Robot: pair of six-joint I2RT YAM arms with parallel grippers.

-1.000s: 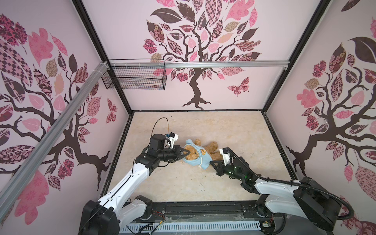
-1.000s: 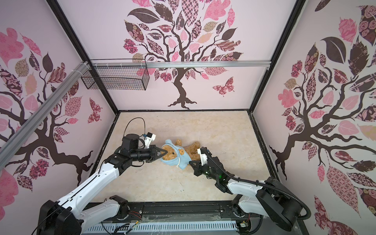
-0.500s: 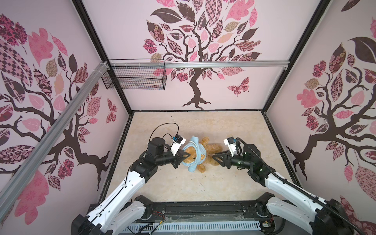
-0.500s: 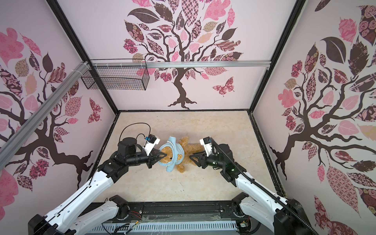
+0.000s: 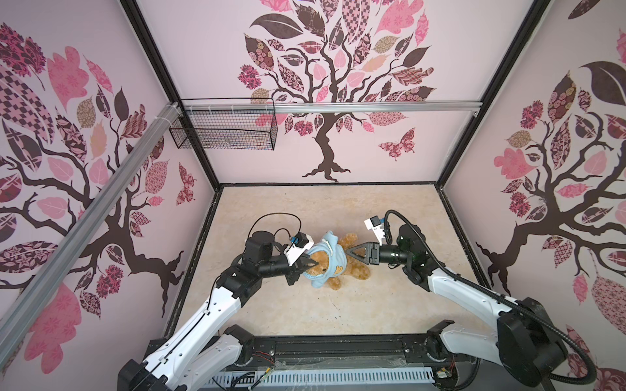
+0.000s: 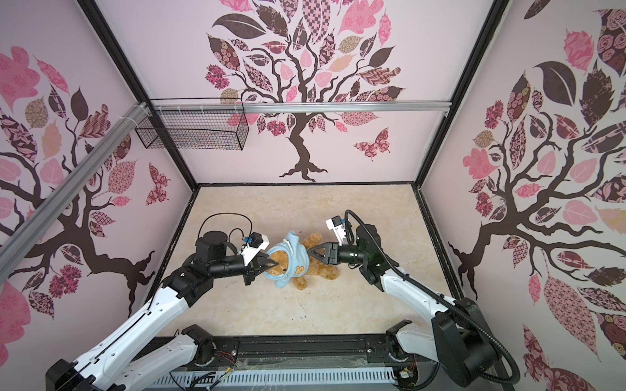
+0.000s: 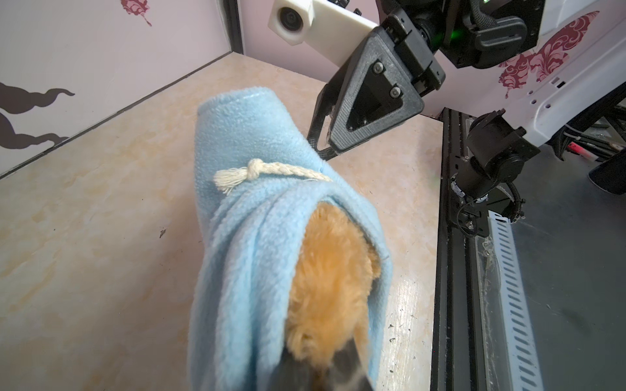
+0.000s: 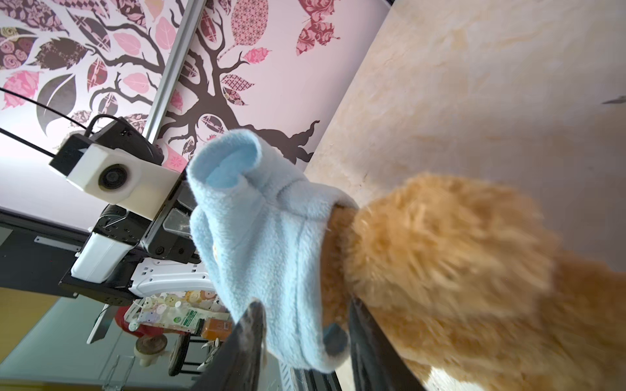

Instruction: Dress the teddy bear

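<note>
The teddy bear (image 5: 356, 269), golden-brown, is held up by the head above mid-floor with a light blue shirt (image 5: 330, 256) over its head and chest, and both top views show it (image 6: 323, 270). My left gripper (image 5: 306, 262) is shut on the fur at the bear's head, inside the shirt's opening (image 7: 244, 237). Its fingertips (image 7: 342, 367) pinch the fur (image 7: 328, 277). My right gripper (image 5: 349, 252) meets the shirt from the right. Its jaws stand open, one on each side of the shirt's hem (image 8: 298, 331). The bear's body (image 8: 440, 257) lies beside one finger (image 8: 360, 325). An empty sleeve (image 8: 230, 162) sticks up.
A black wire basket (image 5: 223, 130) hangs on the rail at the back left. Patterned walls close in three sides of the beige floor (image 5: 321, 210). A black rail (image 5: 338, 345) with both arm bases runs along the front edge.
My right gripper has opened and swung from the bear's near side up to the shirt's hem on the right. The left gripper, still shut, has turned the bear more upright.
</note>
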